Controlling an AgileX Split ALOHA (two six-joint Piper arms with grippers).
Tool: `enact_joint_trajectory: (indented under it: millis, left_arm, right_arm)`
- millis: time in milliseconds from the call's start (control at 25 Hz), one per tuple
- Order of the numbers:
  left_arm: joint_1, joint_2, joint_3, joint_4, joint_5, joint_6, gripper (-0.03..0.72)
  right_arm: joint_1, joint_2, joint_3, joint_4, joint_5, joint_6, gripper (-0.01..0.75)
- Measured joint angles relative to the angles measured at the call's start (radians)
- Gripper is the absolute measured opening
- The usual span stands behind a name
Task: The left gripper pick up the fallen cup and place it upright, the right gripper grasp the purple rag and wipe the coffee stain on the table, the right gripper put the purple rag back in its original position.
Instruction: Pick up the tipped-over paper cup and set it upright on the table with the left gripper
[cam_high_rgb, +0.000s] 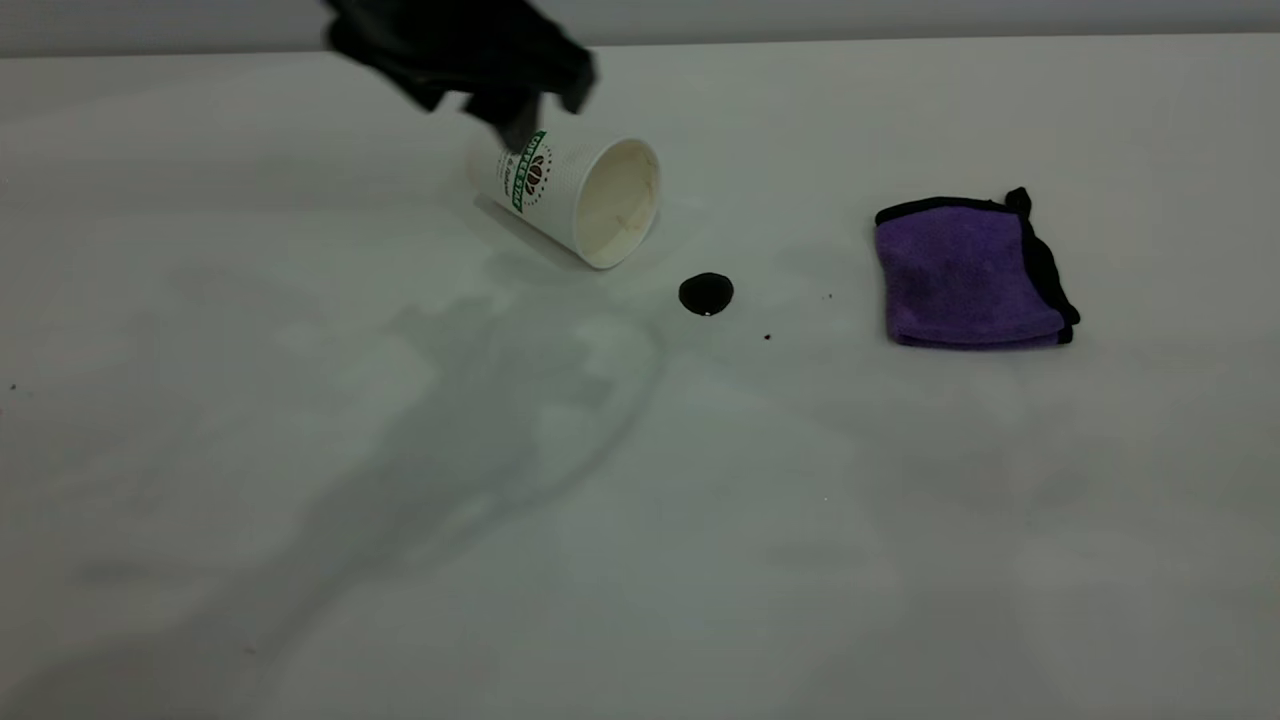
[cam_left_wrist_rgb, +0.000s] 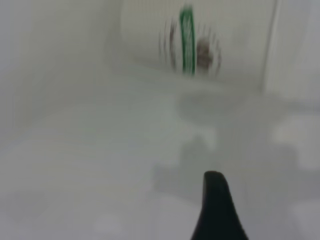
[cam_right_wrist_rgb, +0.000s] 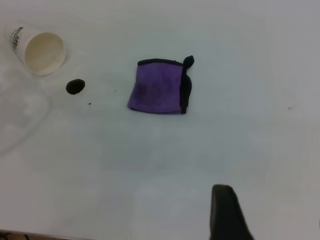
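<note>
White tabletop (cam_high_rgb: 300, 560) fills the whole scene, and it is pale and smooth. On it, toward the far side, lies the white paper cup with a green logo band (cam_high_rgb: 575, 195). It is tipped over on its side. Its open mouth points toward the camera and a little toward the rag, and its bottom points back at the black left gripper (cam_high_rgb: 520, 125). So its long way runs from the far left to the near right.

Just beside the mouth sits the small round dark coffee stain (cam_high_rgb: 706, 294). Well off to the right lies the folded purple rag with black edging (cam_high_rgb: 970, 275), flat and untouched.

The left gripper hangs right over the cup's bottom end. Its jaws are wide apart.

I think the first step is in hand: getting the cup. Next the jaws need to close around the cup's side, lift it, and turn it mouth-up.

The right gripper (cam_right_wrist_rgb: 227, 212) waits high above the tabletop, and its jaws are partly open.
</note>
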Motion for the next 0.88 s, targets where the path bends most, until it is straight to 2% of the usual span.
enact_joint_trajectory:
  millis: [440,880]
  left_arm:
    - [-0.049,0.252,-0.242,0.297,0.046,-0.265,0.554]
    - [-0.063,0.345,-0.278,0.447,0.047,-0.404,0.554]
  right_arm:
    - [0.000,0.000,0.000,0.000,0.000,0.000,0.479]
    - [0.000,0.000,0.000,0.000,0.000,0.000,0.479]
